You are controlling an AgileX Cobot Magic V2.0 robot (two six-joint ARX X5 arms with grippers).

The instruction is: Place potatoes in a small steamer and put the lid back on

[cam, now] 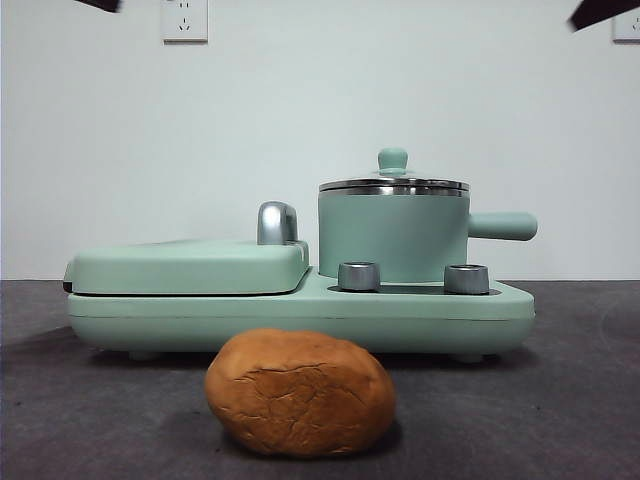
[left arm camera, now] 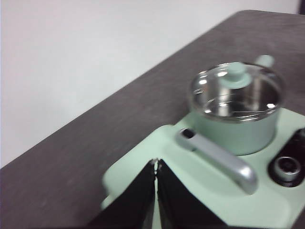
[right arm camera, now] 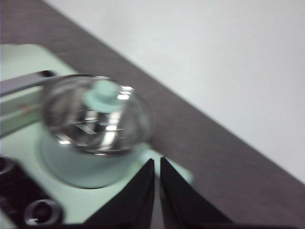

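While lidded, potato [cam: 300, 392] (tools [left arm camera: 156, 164] aloft).

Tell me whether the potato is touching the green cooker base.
Apart. In the front view, the potato lies on the dark table nearer the camera than the cooker base; it overlaps the base only in the picture.

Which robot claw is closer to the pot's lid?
Right, it looks. The right gripper hovers high up and well to the right of the lid; the left gripper hangs farther off, above the grill plate.
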